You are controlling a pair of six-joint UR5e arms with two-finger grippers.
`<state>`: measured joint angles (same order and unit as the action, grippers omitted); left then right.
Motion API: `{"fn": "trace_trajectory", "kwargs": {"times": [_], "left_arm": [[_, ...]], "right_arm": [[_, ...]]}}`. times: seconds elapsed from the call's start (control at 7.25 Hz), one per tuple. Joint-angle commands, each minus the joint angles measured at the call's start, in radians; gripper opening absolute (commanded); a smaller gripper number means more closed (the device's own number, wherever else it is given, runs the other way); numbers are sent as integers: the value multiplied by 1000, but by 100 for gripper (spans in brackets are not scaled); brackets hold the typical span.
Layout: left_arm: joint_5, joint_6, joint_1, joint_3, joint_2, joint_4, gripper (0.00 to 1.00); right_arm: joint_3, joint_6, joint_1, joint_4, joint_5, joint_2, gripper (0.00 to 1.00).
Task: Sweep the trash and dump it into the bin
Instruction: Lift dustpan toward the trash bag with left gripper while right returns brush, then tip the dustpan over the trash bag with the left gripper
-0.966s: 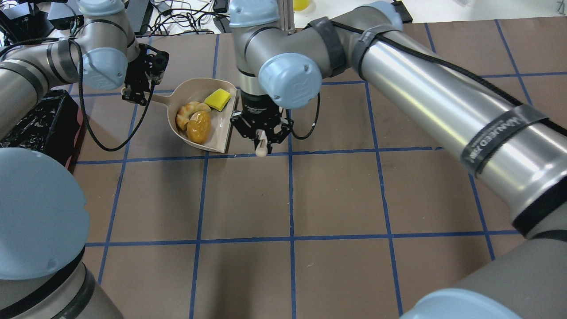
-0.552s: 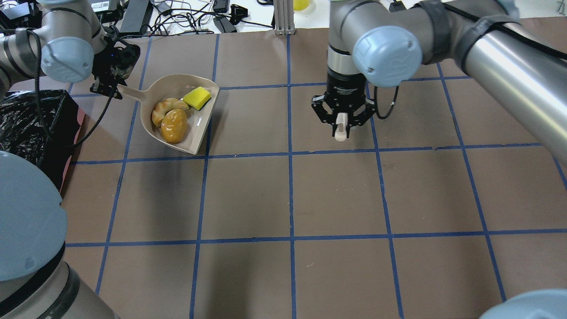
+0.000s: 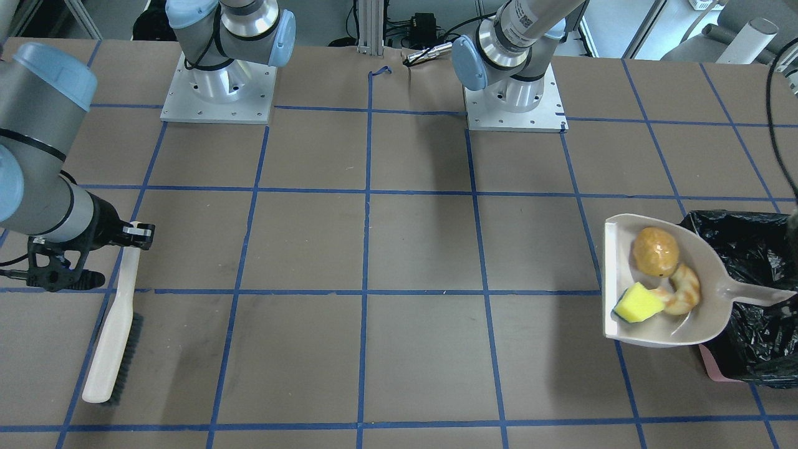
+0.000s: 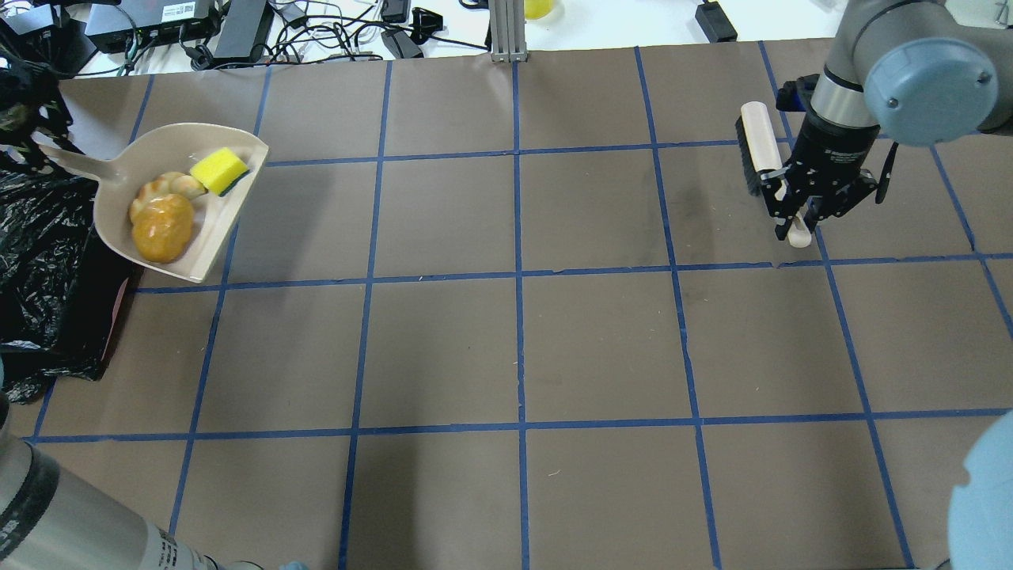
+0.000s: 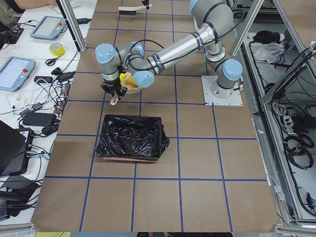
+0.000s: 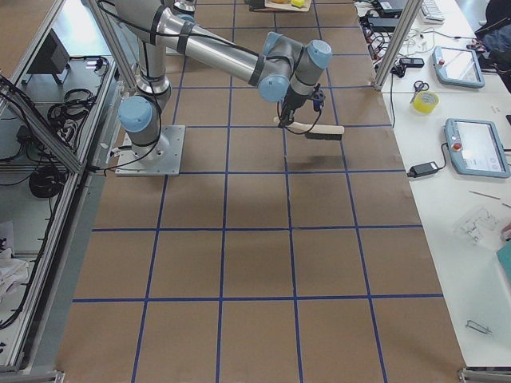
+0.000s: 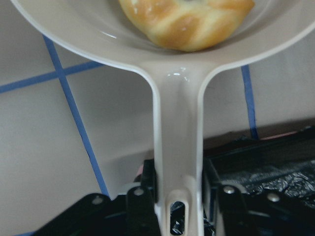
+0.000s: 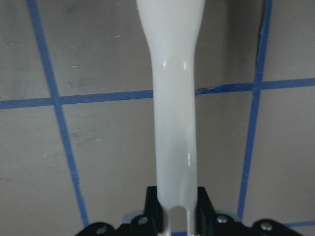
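My left gripper (image 7: 178,196) is shut on the handle of the beige dustpan (image 4: 207,237) and holds it level in the air at the bin's edge. In the pan lie the golden-brown potato lump (image 4: 162,228), the striped bread piece (image 4: 168,187) and the yellow sponge wedge (image 4: 219,170). The bin (image 4: 39,261), lined with a black bag, stands on the left part of the table; the pan's handle (image 3: 751,296) reaches over it. My right gripper (image 4: 799,220) is shut on the handle of a pale brush (image 4: 756,146) at the far right, low over the table.
Cables and electronics (image 4: 237,28) lie beyond the table's far edge. The two arm bases (image 3: 514,93) stand at the robot's side of the table. Blue tape lines grid the brown table (image 4: 514,348).
My left arm has carried the loaded dustpan to the left, up to the bin. My right arm has carried the brush far to the right, away from the pan.
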<state>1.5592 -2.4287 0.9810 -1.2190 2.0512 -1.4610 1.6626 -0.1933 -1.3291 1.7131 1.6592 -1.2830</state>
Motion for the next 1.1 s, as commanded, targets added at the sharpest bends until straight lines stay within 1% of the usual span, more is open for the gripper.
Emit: {"fn": "trace_trajectory", "kwargs": {"times": [0.0, 0.28, 0.41, 0.55, 0.69, 0.83, 0.97], "left_arm": [[-4, -129, -129, 142, 33, -133, 0], [7, -312, -191, 221, 87, -105, 0], [24, -390, -206, 284, 124, -104, 0], [59, -462, -208, 344, 157, -79, 0], [67, -519, -208, 389, 190, -40, 0], [100, -644, -202, 385, 207, 63, 0], [129, -686, -202, 383, 219, 108, 0]], "right_arm": [[83, -98, 60, 152, 47, 7, 0], [85, -130, 89, 155, 48, 28, 0], [85, -130, 94, 155, 48, 40, 0], [85, -130, 99, 155, 48, 51, 0], [85, -129, 100, 166, 47, 56, 0], [85, -129, 100, 174, 48, 59, 0], [85, -129, 100, 177, 48, 68, 0]]}}
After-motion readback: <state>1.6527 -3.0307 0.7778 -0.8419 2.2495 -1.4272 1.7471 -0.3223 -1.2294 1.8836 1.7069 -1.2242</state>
